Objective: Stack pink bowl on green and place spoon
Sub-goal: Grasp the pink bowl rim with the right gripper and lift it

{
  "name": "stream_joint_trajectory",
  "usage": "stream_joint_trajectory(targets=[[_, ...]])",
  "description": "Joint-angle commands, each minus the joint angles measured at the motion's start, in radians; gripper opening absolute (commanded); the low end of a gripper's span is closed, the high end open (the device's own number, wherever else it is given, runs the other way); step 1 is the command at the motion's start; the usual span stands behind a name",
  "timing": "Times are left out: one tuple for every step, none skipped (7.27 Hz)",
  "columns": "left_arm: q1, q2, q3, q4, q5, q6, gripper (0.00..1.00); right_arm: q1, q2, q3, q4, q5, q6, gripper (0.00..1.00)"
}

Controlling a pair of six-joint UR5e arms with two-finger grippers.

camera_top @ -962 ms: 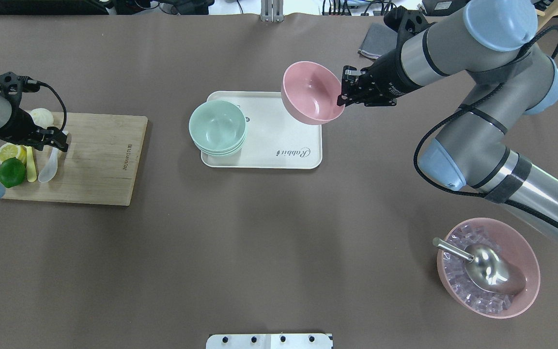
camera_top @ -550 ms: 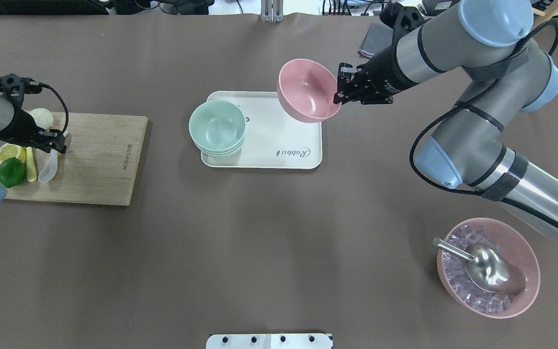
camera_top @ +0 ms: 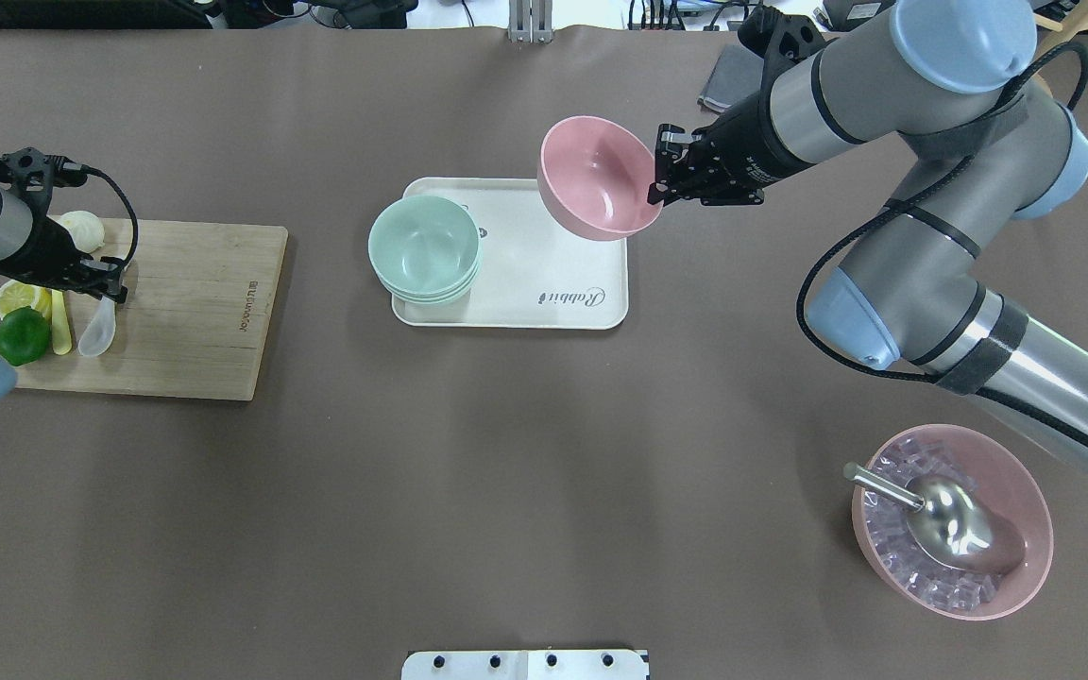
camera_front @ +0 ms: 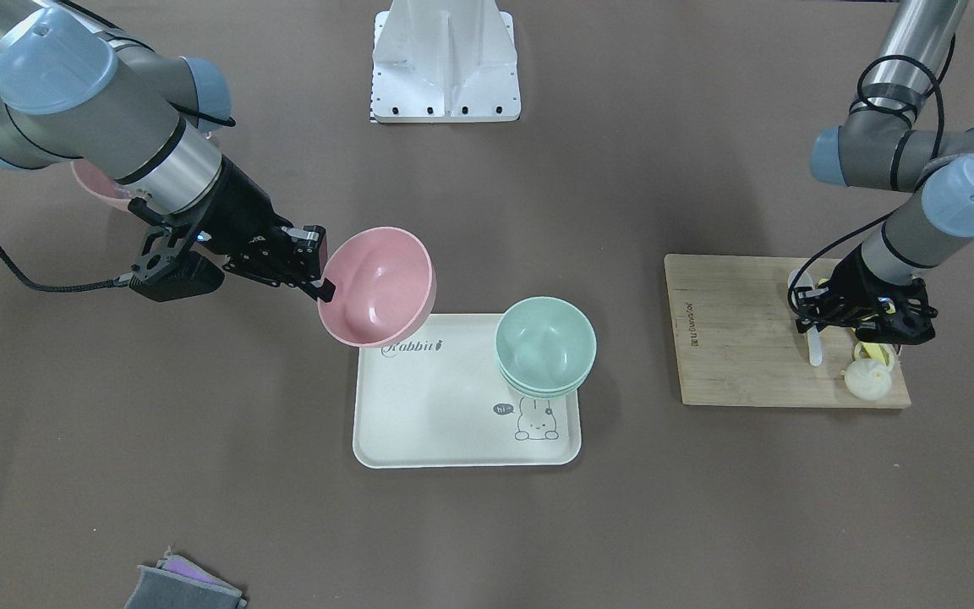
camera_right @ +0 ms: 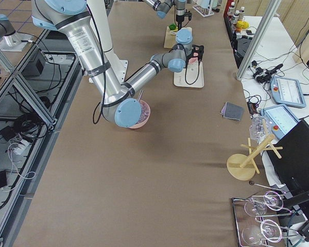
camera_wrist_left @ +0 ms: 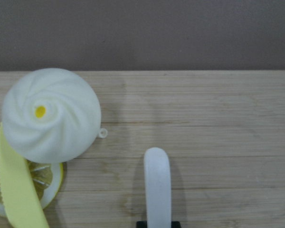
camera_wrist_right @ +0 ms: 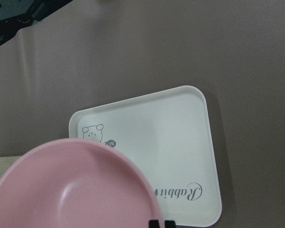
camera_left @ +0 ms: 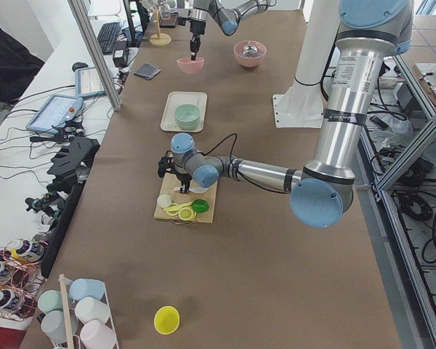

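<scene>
While my left end effector (camera_top: 102, 286) pinches the handle of the spoon (camera_top: 95, 332), the spoon's scoop rests on the cutting board (camera_top: 195, 312) at the left side of the bench (camera_top: 506, 453). A yellow utensil (camera_top: 60, 326), a lime (camera_top: 23, 335) and a lemon slice (camera_top: 15, 296) lie just beside the scoop.

At centre, the green stack (camera_top: 423, 247) stands upright on the left part of the tray (camera_top: 553, 283).

My right end effector (camera_top: 659, 179) is clamped on the rim of the pink bowl (camera_top: 596, 179). It holds the bowl tilted, off the bench, over the tray's far right corner and apart from the green stack.

At the near right, a smooth bowl (camera_top: 1045, 538) of ice cubes holds a metal scoop (camera_top: 955, 534).
</scene>
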Motion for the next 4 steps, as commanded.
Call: stream_joint_trajectory(targets=[[-0.004,0.003,-0.053,0.016,-0.015,-0.002,0.00,0.000,0.003,0.004,0.000,0.000,0.016,0.00],[-0.018,0.003,-0.072,0.020,-0.064,-0.002,0.00,-0.002,0.011,0.001,-0.003,0.000,0.017,0.00],[-0.051,0.003,-0.093,0.020,-0.100,-0.002,0.00,-0.009,0.017,-0.004,-0.004,-0.018,0.019,0.00],[-0.071,0.003,-0.113,0.020,-0.136,-0.002,0.00,-0.035,0.042,-0.024,-0.018,-0.049,0.039,0.00]])
